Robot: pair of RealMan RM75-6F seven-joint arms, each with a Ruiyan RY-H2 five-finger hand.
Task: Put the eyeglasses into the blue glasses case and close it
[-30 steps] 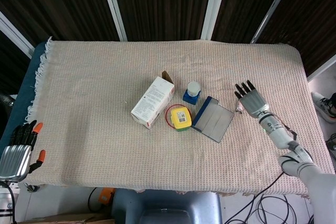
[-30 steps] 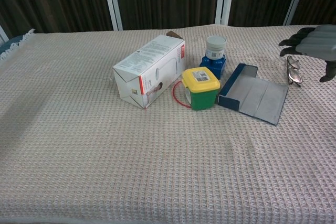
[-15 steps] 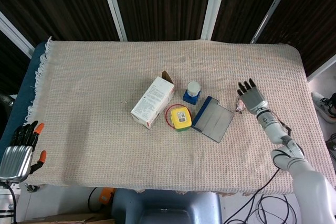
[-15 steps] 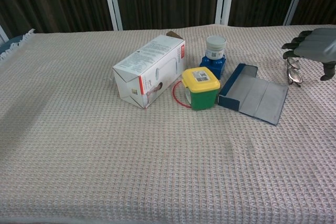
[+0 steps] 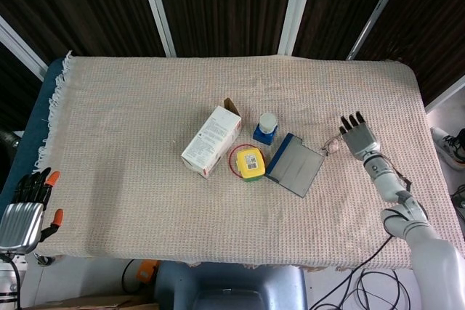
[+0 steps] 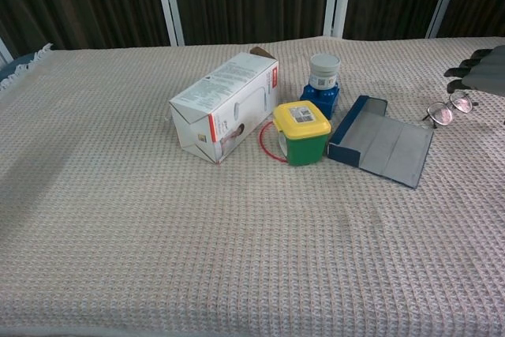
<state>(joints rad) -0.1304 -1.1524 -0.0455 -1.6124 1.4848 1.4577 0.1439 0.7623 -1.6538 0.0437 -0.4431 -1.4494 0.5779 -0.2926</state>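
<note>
The eyeglasses [image 5: 332,144] [image 6: 447,109] lie on the cloth just right of the blue glasses case [image 5: 294,164] [image 6: 379,142], which lies open and flat with its grey lining up. My right hand [image 5: 357,136] [image 6: 480,74] hovers at the glasses' right end, fingers stretched out and apart. Its fingertips are against the frame, but it does not pinch the frame. My left hand [image 5: 25,208] hangs off the table's lower left corner, holding nothing; the chest view does not show it.
Left of the case stand a green tub with a yellow lid [image 5: 248,162] [image 6: 302,132], a white jar on a blue block [image 5: 267,128] [image 6: 323,81] and a white carton [image 5: 211,141] [image 6: 225,106]. The table's right edge [image 5: 436,157] is close to my right hand.
My right hand has moved right, away from the case. The eyeglasses have swung round with it, from upright to slanted in the chest view. My left hand is still.
</note>
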